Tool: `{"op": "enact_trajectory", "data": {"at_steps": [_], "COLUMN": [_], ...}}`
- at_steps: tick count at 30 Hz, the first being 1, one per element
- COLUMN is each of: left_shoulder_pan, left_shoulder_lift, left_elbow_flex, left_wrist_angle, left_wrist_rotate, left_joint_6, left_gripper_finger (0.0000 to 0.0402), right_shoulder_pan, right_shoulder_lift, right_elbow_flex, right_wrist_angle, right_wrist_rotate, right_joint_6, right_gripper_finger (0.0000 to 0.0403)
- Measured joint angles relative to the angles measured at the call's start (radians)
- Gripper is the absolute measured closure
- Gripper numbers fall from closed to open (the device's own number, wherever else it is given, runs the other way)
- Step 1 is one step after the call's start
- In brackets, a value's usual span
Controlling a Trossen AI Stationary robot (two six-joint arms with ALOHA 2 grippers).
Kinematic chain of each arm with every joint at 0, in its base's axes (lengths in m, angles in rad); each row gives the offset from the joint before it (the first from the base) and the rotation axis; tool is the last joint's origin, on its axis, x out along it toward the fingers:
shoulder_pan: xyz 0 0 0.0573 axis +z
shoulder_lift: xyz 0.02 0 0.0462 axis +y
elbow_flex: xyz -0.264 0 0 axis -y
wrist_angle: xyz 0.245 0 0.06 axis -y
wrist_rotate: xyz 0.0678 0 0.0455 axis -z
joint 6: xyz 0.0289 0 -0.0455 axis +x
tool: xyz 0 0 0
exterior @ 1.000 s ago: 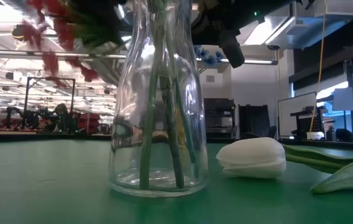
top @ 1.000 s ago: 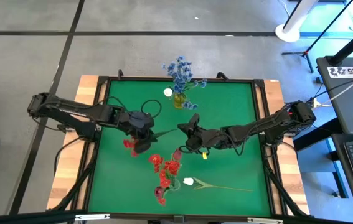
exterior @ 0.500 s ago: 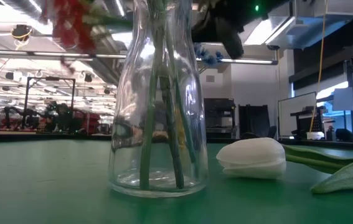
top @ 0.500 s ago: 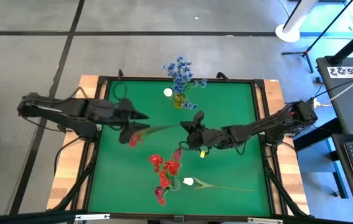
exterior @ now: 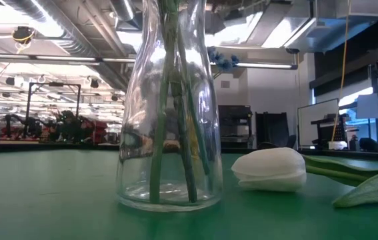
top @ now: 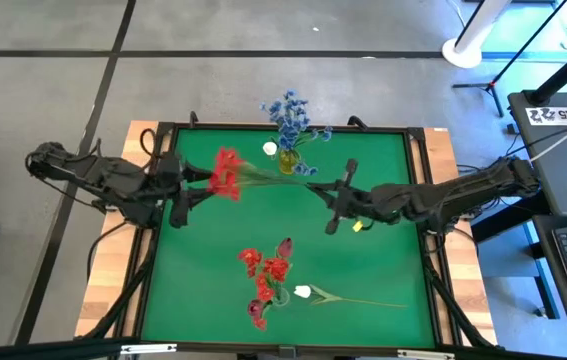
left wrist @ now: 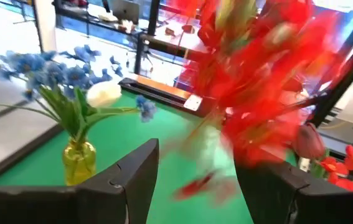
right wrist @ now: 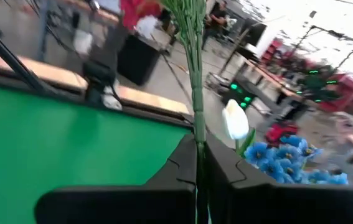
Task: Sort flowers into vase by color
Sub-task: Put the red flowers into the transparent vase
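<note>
Held in the air between the two arms – a red flower stem [top: 263, 180], red cluster toward the left arm, thin green stalk running toward the right arm, above the green table [top: 383, 270]. Right gripper [top: 335, 195] pinched shut on the stalk end, the green stalk passing straight between its dark fingers [right wrist: 182, 168] in the right wrist view. Left gripper [top: 178, 180] just beside the red cluster [top: 226, 173], over the table's left edge; fingers [left wrist: 132, 177] spread apart, with the blurred red bloom [left wrist: 257, 81] showing beyond the gap – not possible to tell whether touching it.

Taking the yellow vase [top: 287, 160] at the far edge as landmark: blue flowers [top: 288, 115] and one white bud [top: 269, 149] standing in it; held stem just in front of it. Well nearer the camera side from it, a clear glass vase [exterior: 169, 107] with red and dark red flowers [top: 263, 270] in it, green stalks reaching down to the base. Lying flat on the table just beside the clear vase, a white tulip [top: 304, 292], stalk pointing away to the right.
</note>
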Motion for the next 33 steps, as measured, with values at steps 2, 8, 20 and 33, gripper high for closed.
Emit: {"op": "enact_trajectory", "data": {"at_steps": [2,8,20,33], "left_shoulder_pan": [-0.018,-0.052,-0.145,-0.160], "left_shoulder_lift": [-0.006,-0.011,0.023,0.261], "left_elbow_flex": [0.000,0.000,0.000,-0.001], "left_wrist_angle": [-0.002,-0.018,-0.061,0.195], "left_wrist_rotate": [-0.034,-0.080,-0.150,-0.178], "left_joint_6": [0.008,0.018,-0.054,0.068], "left_gripper_finger": [0.0199,0.0198,0.0198,0.0198], "right_shoulder_pan": [0.000,0.000,0.090,0.233], "right_shoulder_lift": [-0.032,-0.088,-0.091,0.241], "right_elbow_flex": [0.000,0.000,-0.343,-0.471], "right_wrist_angle": [-0.014,-0.032,0.652,1.365], "right_wrist_rotate": [-0.039,-0.196,-0.483,-0.376], "right_joint_6": [0.041,0.157,0.300,0.306], "right_gripper_finger": [0.0396,0.0396,0.0396,0.0397]}}
